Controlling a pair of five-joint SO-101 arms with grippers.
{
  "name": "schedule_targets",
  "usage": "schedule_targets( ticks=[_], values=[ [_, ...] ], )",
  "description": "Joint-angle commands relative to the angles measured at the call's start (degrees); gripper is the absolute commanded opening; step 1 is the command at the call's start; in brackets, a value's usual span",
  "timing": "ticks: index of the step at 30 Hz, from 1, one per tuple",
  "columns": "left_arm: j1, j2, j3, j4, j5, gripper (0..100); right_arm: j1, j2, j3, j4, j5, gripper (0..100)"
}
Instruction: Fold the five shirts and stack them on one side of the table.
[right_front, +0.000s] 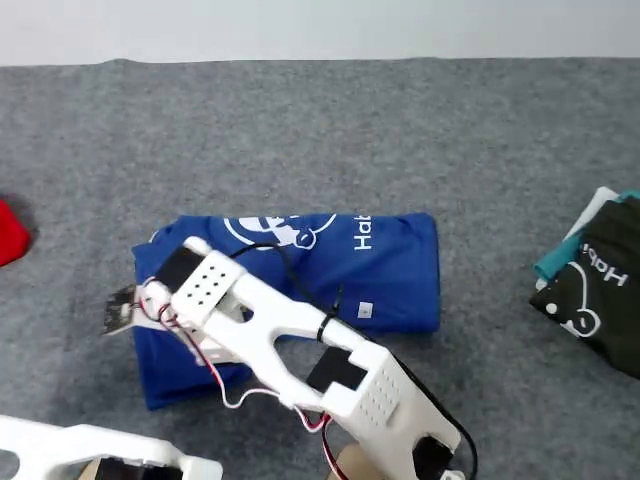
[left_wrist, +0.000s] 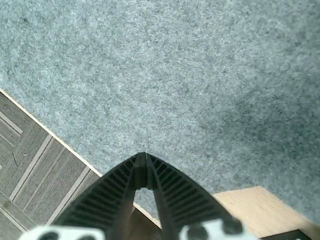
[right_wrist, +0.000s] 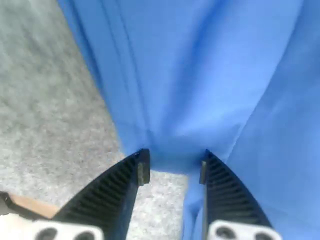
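Straddling an edge of blue shirt (right_wrist: 200, 75), right gripper (right_wrist: 173, 169) parted, left gripper (left_wrist: 146, 160) clenched empty over mat (left_wrist: 175, 75)

The right arm (right_front: 280, 330) is white moulded plastic, built of angular links with a forked brace; two flat panels (right_front: 207, 285) carry grids of small round holes; black servo blocks (right_front: 335, 372) sit in the shell; thin red, white and black cables (right_front: 215, 375) loop along it. The left arm (right_front: 90, 445) has the same white shell. Both the left gripper (left_wrist: 146, 159) and the right gripper (right_wrist: 172, 167) have black ribbed fingers (right_wrist: 115, 195) on white bases with dark screw holes; the right's tips bear small drab pads (right_wrist: 144, 173).
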Motion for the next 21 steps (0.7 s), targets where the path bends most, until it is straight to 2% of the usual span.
schedule_targets(
  ticks=[1,7,10,15,18,21],
  values=[
    [-0.3,-1.3,-0.8,-0.4,-0.3,0,-1.5,-5.1,-5.3,-2.8,-0.4,16.9],
    [-0.5,-1.5,-3.1,3.1,-0.4,0,0.2,-3.9,-6.9,-16.4,-0.4,16.7],
    [-0.5,-1.5,-5.3,4.3,-0.4,0,0.0,-3.9,-7.0,-19.5,-0.4,16.5],
    [-2.3,-1.5,-7.0,4.3,-0.4,0,-2.5,-3.9,-6.9,-15.5,-2.4,16.5],
    [-4.7,-1.3,-7.4,3.9,-0.6,0,-4.1,-4.5,-7.2,-8.7,-5.1,16.9],
    [-7.9,-1.1,-7.1,4.3,-5.8,1,-4.8,-4.5,-7.3,-2.2,-5.2,16.9]
  ],
)
